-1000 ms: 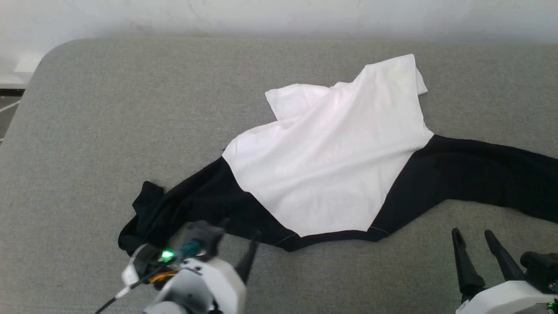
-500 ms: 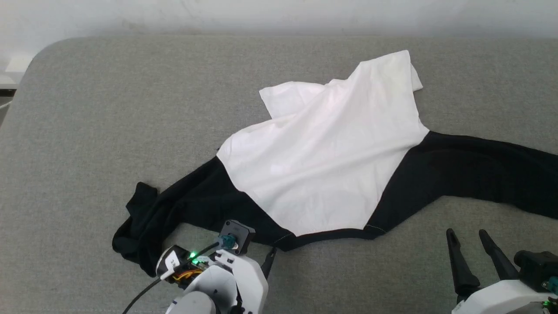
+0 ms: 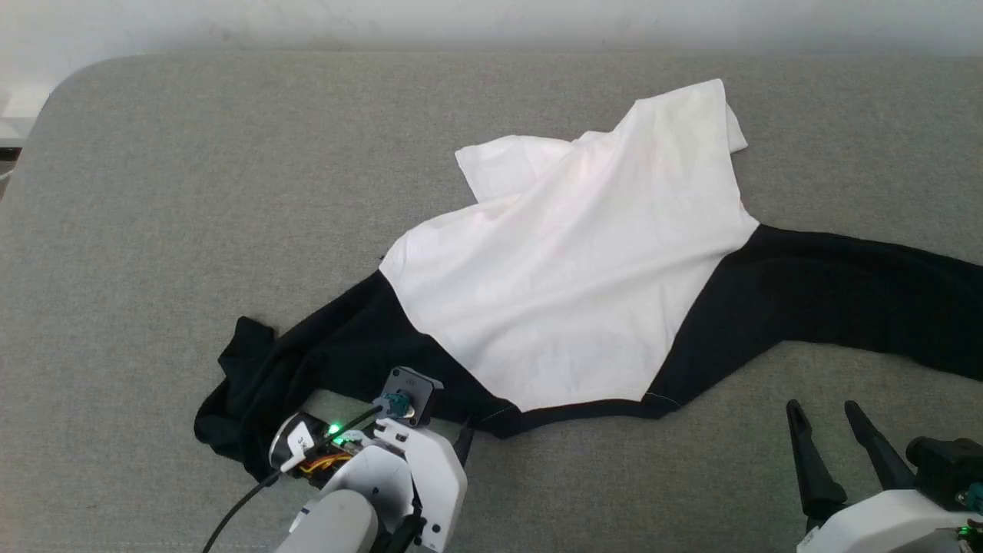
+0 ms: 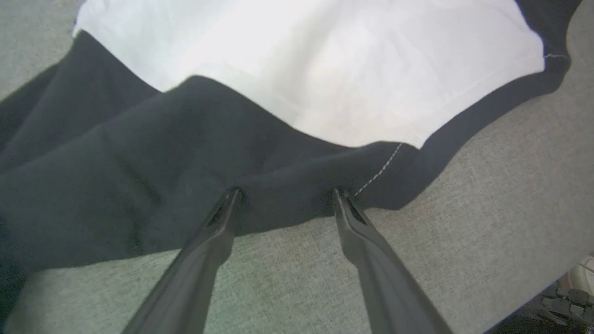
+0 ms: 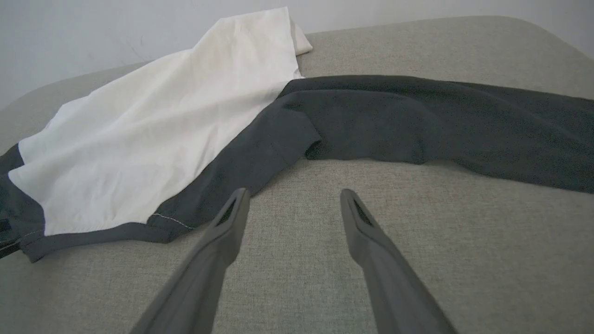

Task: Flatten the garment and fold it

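Garment [image 3: 568,284] sprawls unfolded across grey pad [image 3: 153,192]: left sleeve [image 3: 253,376] bunched, white body creased, far hem doubled over. Left end effector [image 4: 286,192] released, tips at black edge, grasping nothing. Right end effector [image 3: 821,407] released, clear of cloth. Flattening apparently just starting; folding all ahead.

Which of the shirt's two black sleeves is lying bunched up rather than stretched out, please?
The sleeve on the robot's left, crumpled in folds beside the left gripper; the right sleeve runs out long and fairly flat across the grey surface.
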Robot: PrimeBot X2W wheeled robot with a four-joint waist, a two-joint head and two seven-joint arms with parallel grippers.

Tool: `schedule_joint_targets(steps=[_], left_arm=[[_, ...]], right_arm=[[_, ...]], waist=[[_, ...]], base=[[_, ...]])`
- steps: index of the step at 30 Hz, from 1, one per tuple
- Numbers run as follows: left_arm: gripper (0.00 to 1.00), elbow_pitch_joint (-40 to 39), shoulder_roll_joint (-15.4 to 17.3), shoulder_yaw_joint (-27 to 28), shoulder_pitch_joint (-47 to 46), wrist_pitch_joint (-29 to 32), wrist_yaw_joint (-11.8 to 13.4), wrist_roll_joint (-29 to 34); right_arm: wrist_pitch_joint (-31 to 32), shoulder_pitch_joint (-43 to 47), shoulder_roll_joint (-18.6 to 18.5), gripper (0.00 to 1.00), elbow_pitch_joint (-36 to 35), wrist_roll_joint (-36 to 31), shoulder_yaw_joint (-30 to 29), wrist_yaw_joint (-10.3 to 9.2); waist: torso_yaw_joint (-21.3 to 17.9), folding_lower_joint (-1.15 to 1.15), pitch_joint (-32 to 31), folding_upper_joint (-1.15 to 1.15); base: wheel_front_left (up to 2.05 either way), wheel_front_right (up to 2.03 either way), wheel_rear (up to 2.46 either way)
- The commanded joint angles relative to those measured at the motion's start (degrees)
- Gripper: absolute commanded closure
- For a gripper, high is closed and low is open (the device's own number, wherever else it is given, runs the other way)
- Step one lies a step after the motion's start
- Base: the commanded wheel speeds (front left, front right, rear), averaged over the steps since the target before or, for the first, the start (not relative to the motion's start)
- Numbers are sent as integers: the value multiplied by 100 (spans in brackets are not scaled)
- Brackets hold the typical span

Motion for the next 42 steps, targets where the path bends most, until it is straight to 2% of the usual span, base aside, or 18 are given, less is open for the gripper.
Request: schedule_joint_targets(steps=[1, 10, 11, 12, 13, 14, 22, 27, 31, 37, 40, 42], left_arm=[[0, 101, -38, -5, -104, 12, -48, -14], [0, 912, -233, 53, -251, 437, -117, -392], [15, 985, -250, 58, -272, 431, -107, -405], [53, 1053, -255, 53, -294, 408, -98, -396], [71, 1118, -276, 74, -307, 376, -72, -414], [100, 1190, -297, 71, -312, 377, -89, -442], [100, 1312, -310, 182, -361, 127, -158, -628], [100, 647, -351, 398, -211, -329, -120, -840], [100, -117, -308, 576, 40, -582, 80, -905], [100, -812, -259, 697, 352, -672, 297, -957], [100, -1021, -277, 692, 477, -654, 347, -1005], [100, -1099, -315, 674, 523, -653, 355, -1047]], right_arm=[[27, 4, 13, 0, -32, -16, 17, -4], [50, -103, 13, 0, -55, 10, 30, -4], [43, -119, 13, 0, -53, 14, 17, -4], [37, -133, 13, 0, -50, 15, 11, -4], [30, -146, 13, 0, -47, 18, 8, -4], [21, -159, 13, 0, -43, 21, 9, -4], [-12, -240, 13, 0, 0, 26, -31, -4], [-3, -274, 13, 0, -22, -34, -34, -4], [119, -390, 13, 0, -116, -234, 20, -4], [532, -733, 13, 0, -269, -424, 373, -4], [1066, -929, 13, 0, -221, -458, 678, -4], [1660, -1026, 13, 0, -94, -518, 910, -4]], waist=[[2, -1, 21, 0], [-124, -1, 193, 0], [-141, -1, 216, 0], [-159, -1, 237, 0], [-176, -1, 259, 0], [-191, -1, 274, 0], [-219, -1, 301, 0], [-187, -1, 220, 0], [-136, -1, 169, 0], [-86, -1, 137, 0], [-59, -1, 138, 0], [-33, -1, 153, 0]], base=[[0, 0, 0], [0, 0, 0], [0, 0, 0], [0, 0, 0], [0, 0, 0], [0, 0, 0], [0, 0, 0], [0, 0, 0], [0, 0, 0], [0, 0, 0], [0, 0, 0], [0, 0, 0]])
